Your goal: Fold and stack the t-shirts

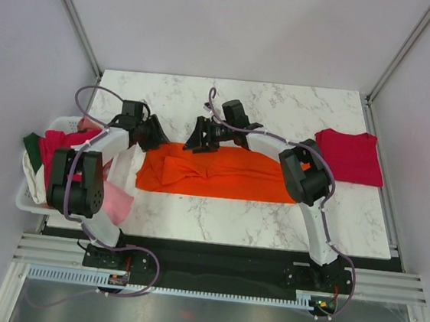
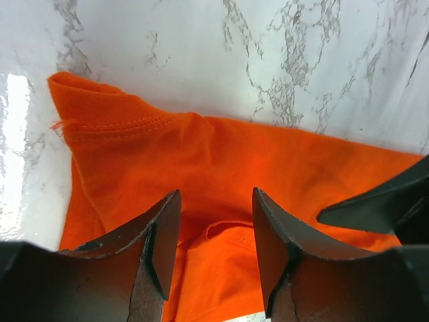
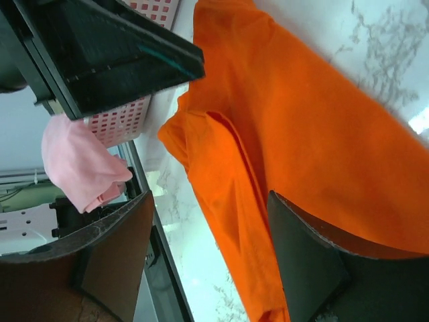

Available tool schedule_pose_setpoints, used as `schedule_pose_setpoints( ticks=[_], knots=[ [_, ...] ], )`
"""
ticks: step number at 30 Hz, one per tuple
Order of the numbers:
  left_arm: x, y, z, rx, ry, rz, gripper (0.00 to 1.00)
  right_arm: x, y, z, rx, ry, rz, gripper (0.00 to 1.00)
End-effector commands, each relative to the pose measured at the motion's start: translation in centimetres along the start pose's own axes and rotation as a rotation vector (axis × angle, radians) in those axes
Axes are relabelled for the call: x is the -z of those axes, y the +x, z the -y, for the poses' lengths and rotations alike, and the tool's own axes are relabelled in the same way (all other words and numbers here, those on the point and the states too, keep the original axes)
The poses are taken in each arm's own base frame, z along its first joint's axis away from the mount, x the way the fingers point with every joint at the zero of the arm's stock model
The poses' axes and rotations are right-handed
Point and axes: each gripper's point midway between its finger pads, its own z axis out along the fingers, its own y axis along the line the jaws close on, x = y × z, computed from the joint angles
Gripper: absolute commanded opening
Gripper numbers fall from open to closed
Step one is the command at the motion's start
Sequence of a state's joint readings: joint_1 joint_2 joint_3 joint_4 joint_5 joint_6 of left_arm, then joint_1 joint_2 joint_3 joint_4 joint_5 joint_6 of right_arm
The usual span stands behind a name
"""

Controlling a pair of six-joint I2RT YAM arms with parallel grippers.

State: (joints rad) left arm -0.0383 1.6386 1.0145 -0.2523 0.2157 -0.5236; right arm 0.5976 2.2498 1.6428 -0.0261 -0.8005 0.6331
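Broadly, the marble table (image 1: 282, 106) fills the top view; across its middle lies the orange tee (image 1: 229, 174), folded into a long band running left to right, with one hemmed corner on bare marble in the left wrist view (image 2: 107, 127); the basket (image 1: 65, 124) sits off the table's left edge, heaped with tees in red, dark green and white; a folded red tee (image 1: 350, 156) lies flat near the right edge, apart from the orange one; a pink tee (image 1: 118, 201) droops over the basket's near side; the left gripper (image 1: 155, 134) hangs at the orange tee's far left corner, fingers half open over the cloth (image 2: 214, 248), grasping nothing; the right gripper (image 1: 200, 140) is just beside it at the far edge, spread and likewise unloaded (image 3: 208, 261).
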Motion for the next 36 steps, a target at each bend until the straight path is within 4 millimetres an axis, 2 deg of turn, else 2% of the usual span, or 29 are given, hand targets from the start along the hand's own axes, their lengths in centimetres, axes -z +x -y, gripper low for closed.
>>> schedule_pose_setpoints(
  ticks=[1, 2, 3, 4, 6, 9, 14, 17, 22, 24, 26, 32, 36],
  knots=[
    [-1.1, 0.4, 1.6, 0.018, 0.056, -0.037, 0.54, -1.8, -1.1, -1.7, 0.062, -0.099, -0.014, 0.77],
    [-1.5, 0.8, 1.6, 0.021, 0.063, -0.055, 0.54, -2.2, -1.5, -2.4, 0.082, -0.121, -0.014, 0.76],
    [-1.7, 0.9, 1.7, 0.023, 0.069, -0.065, 0.54, -2.5, -1.6, -2.3, 0.087, -0.129, -0.017, 0.77],
    [-1.8, 1.0, 1.9, 0.021, 0.076, -0.073, 0.54, -3.2, -1.2, -1.4, 0.071, -0.128, -0.029, 0.77],
    [-2.3, 1.4, 1.9, 0.021, 0.082, -0.094, 0.54, -3.8, -1.4, -2.0, 0.086, -0.157, -0.038, 0.77],
    [-2.7, 1.9, 1.7, 0.022, 0.08, -0.115, 0.54, -4.9, -0.9, -1.5, 0.078, -0.165, -0.058, 0.77],
    [-3.2, 1.9, 1.2, 0.015, 0.05, -0.131, 0.54, -6.0, 1.3, -1.2, 0.041, -0.196, -0.111, 0.76],
    [-3.7, 1.6, 0.7, 0.008, 0.025, -0.13, 0.54, -5.8, 2.9, -1.2, 0.028, -0.197, -0.139, 0.76],
    [-4.2, 1.4, 0.2, 0.001, -0.006, -0.135, 0.54, -4.7, 5.6, -1.5, 0.018, -0.196, -0.18, 0.74],
    [-4.4, 1.4, 0.0, -0.004, -0.013, -0.139, 0.54, -3.9, 5.8, -2.8, 0.031, -0.214, -0.179, 0.72],
    [-4.8, 1.4, -0.5, -0.01, -0.035, -0.141, 0.54, -3.1, 6.6, -3.1, 0.024, -0.221, -0.178, 0.7],
    [-5.6, 1.6, -1.2, -0.013, -0.061, -0.158, 0.53, -0.6, 7.6, -6.0, 0.028, -0.254, -0.158, 0.67],
    [-5.9, 1.6, -1.8, -0.011, -0.079, -0.159, 0.53, 0.8, 9.6, -7.8, 0.051, -0.278, -0.175, 0.66]
  ],
)
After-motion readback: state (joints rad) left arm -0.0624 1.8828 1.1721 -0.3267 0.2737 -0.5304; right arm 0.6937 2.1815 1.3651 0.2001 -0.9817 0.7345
